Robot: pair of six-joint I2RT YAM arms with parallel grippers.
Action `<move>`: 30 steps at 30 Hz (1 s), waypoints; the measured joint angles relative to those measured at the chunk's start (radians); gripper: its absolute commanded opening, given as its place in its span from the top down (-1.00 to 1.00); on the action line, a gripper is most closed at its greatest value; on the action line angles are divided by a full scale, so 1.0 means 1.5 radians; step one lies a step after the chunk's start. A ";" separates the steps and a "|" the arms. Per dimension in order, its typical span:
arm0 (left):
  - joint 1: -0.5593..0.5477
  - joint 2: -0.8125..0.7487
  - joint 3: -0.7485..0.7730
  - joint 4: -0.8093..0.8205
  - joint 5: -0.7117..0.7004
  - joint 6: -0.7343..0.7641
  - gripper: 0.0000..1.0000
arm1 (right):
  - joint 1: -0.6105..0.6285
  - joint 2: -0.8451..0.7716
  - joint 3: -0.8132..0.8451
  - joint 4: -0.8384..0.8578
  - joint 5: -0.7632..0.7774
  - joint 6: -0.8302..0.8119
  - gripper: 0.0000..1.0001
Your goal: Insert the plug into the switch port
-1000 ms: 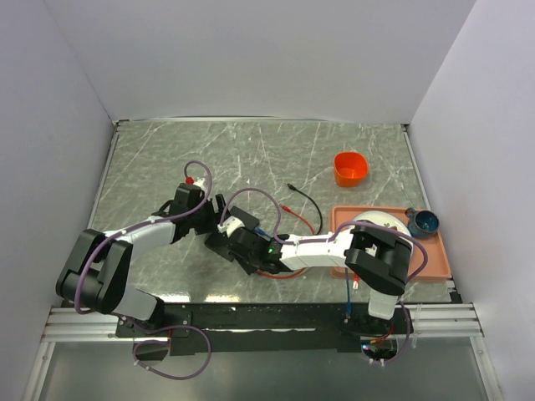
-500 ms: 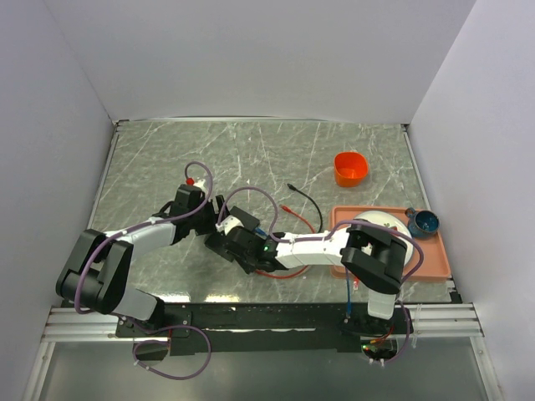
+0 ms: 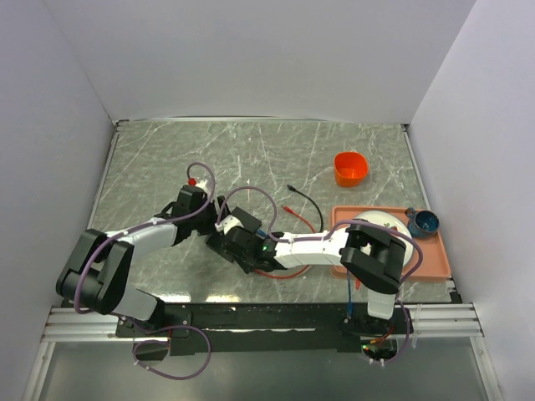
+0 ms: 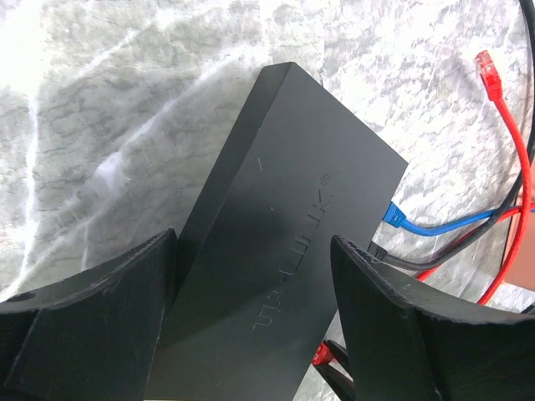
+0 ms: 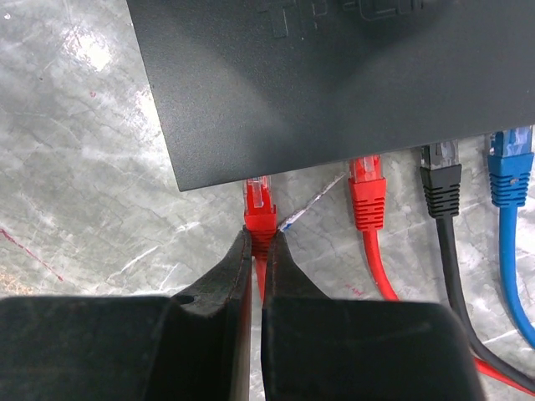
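Grey marbled tabletop (image 3: pixel 251 159), white-walled cell: red plug (image 5: pixel 259 209) presented at the end opening of the black switch (image 4: pixel 284 242).
The switch lies left of centre on the tabletop and is straddled by the left jaws, which are spread wide to either side of it; whether they press on it cannot be told. The red plug is clenched in the right jaws, its nose at the case edge, beside a second red plug (image 5: pixel 366 190), a black plug (image 5: pixel 440 180) and a blue plug (image 5: pixel 510 171) that sit in their sockets. The switch port itself is hidden under the case edge. Over the last second the right jaws have been held almost still, while the left jaws were shifted slightly. Insertion is judged to be under way; full seating is not confirmed.
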 measured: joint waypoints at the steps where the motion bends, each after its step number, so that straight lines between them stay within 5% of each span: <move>1: -0.003 0.000 0.000 0.001 -0.003 0.000 -0.51 | 0.000 0.000 0.002 -0.003 0.000 0.001 1.00; 30: -0.067 -0.018 -0.068 0.107 -0.059 -0.057 -0.36 | -0.023 0.000 0.037 -0.112 -0.035 0.091 1.00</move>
